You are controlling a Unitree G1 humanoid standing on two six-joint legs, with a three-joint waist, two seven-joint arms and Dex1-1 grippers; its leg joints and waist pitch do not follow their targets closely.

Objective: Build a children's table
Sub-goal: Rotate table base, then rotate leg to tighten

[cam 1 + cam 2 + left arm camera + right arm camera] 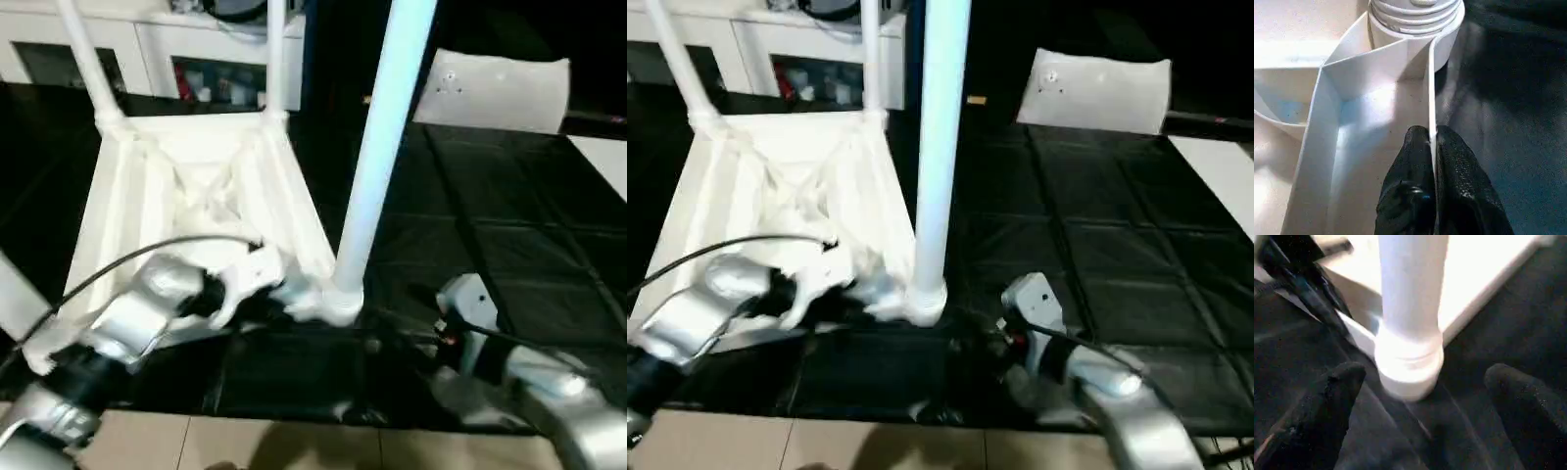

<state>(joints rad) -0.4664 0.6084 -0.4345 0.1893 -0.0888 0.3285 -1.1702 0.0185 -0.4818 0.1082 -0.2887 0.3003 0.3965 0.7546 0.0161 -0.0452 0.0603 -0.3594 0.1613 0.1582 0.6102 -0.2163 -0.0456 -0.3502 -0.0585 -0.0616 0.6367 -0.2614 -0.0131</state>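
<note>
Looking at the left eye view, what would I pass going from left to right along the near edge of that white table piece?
Left hand pinching the tabletop rim → upright leg in the near corner → right hand, open, on the black mat.

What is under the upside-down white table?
Under the upside-down white plastic tabletop lies a black tiled mat. The part of the mat right beneath it is covered, so anything there stays hidden.

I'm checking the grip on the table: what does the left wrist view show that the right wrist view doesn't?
Left wrist view: the left hand is shut on the tabletop's thin side wall, one finger on each face, with the ribbed underside beside it.
Right wrist view: the right hand is open, its fingers on either side of the near leg, not touching it.
Both: the corner socket with that leg in it, and the black mat.
</note>
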